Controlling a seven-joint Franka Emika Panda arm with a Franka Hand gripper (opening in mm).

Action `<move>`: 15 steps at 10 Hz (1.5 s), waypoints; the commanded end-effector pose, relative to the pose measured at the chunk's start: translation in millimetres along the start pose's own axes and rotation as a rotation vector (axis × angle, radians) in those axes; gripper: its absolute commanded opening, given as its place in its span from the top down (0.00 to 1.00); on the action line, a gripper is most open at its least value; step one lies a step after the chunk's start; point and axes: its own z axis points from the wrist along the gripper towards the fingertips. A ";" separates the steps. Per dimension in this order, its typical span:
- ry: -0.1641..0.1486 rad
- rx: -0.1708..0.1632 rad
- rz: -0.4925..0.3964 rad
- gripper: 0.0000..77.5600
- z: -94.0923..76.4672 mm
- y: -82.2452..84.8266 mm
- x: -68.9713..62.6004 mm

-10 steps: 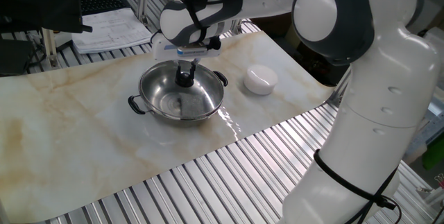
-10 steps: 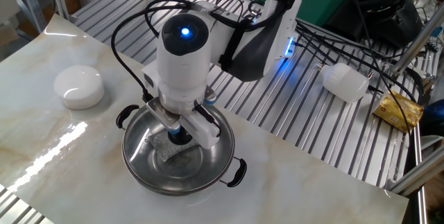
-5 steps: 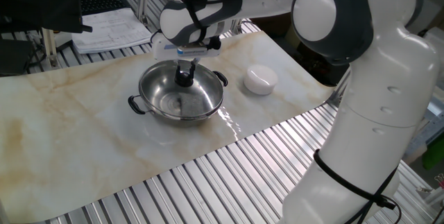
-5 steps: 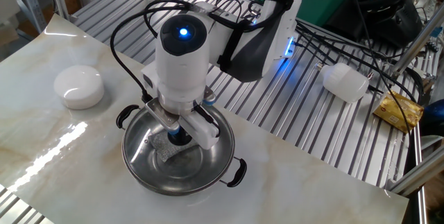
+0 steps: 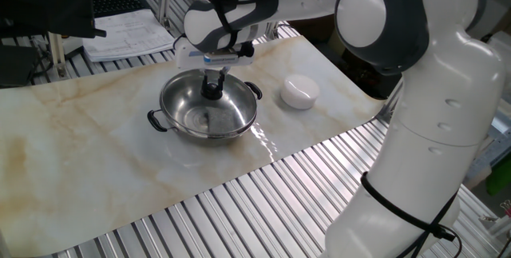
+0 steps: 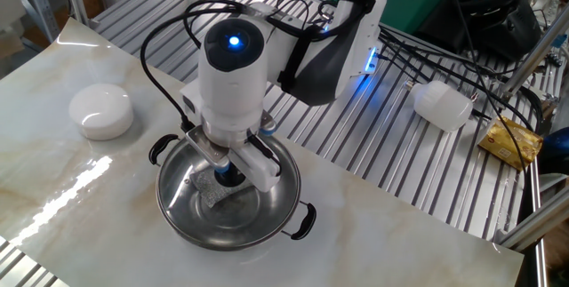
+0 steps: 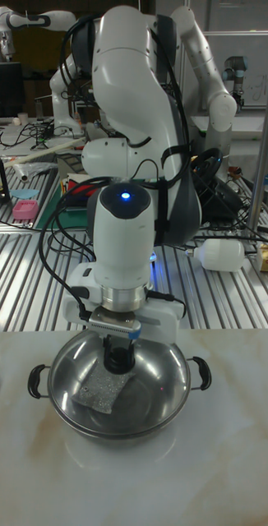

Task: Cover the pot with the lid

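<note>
The shiny steel pot with two black side handles stands on the marble sheet, also seen in the other fixed view and the tall view. The clear glass lid lies over its mouth, rim to rim as far as I can tell, and its glass shows a grey speckled cloth or sponge inside the pot. My gripper points straight down over the pot's centre, shut on the lid's black knob.
A small white dome-shaped object sits on the marble beside the pot. A white light bulb lies on the slatted metal table behind. Papers lie at the far edge. The robot's base stands near the table's right side.
</note>
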 end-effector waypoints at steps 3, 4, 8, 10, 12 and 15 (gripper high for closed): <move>-0.006 0.000 -0.003 0.99 -1.4 -0.1 -1.5; -0.004 0.000 -0.004 0.99 -0.4 -0.2 -1.2; -0.005 -0.001 -0.004 0.99 1.2 -0.1 -0.5; -0.005 -0.001 -0.003 0.99 2.5 0.3 -0.6; -0.006 -0.002 -0.002 0.99 3.8 0.9 -0.2; -0.008 -0.003 -0.001 0.99 4.3 0.9 0.1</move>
